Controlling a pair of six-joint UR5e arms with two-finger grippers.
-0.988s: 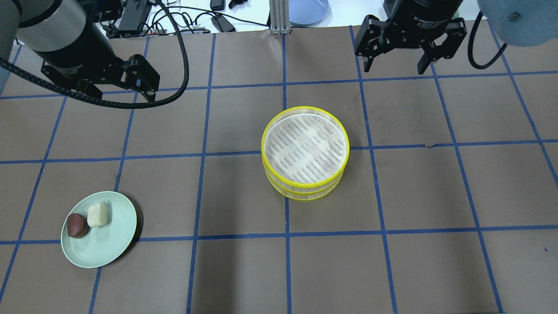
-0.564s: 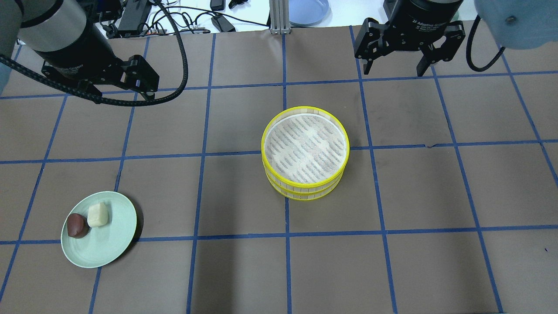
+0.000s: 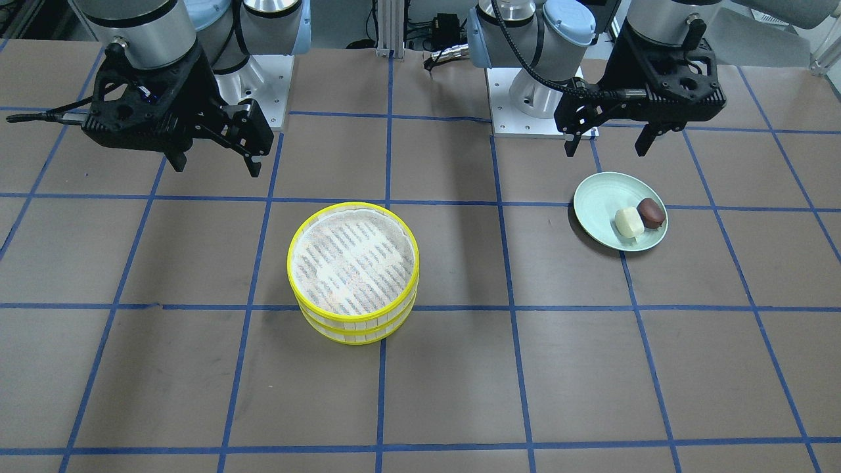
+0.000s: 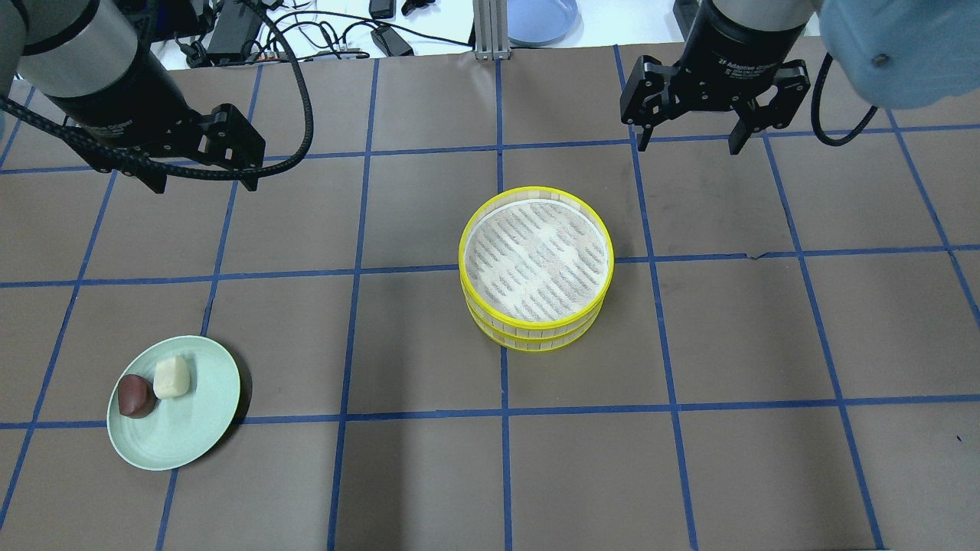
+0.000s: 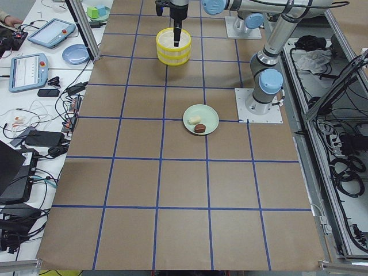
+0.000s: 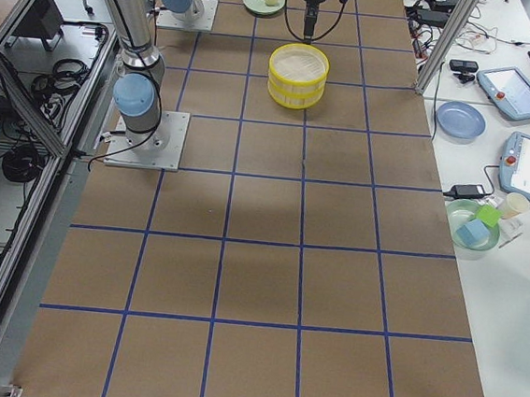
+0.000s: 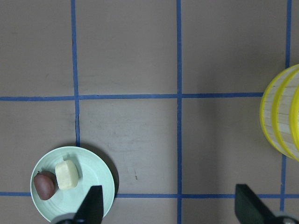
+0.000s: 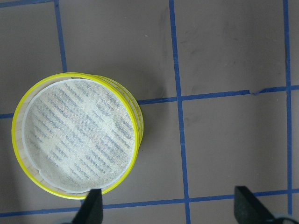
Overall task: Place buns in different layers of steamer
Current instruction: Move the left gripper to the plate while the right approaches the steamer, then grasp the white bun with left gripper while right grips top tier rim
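Observation:
The steamer (image 4: 536, 268) stands mid-table, two yellow-rimmed tiers stacked, and its top liner is bare. It also shows in the front view (image 3: 353, 272) and the right wrist view (image 8: 77, 140). The cream-white bun (image 4: 171, 377) and the reddish-brown bun (image 4: 135, 396) lie touching side by side on a pale green plate (image 4: 184, 436) at the near left. My left gripper (image 4: 203, 180) is open and empty, hovering beyond the plate. My right gripper (image 4: 689, 141) is open and empty, beyond and right of the steamer.
A blue plate (image 4: 540, 19), cables (image 4: 306, 30) and an aluminium post (image 4: 486, 30) sit past the table's far edge. Blue tape lines grid the brown table. Tablets and small dishes lie on the side bench (image 6: 523, 148).
Both open grippers have shifted a little toward the robot's side; the left also drifted left. Buns, plate and steamer have not moved.

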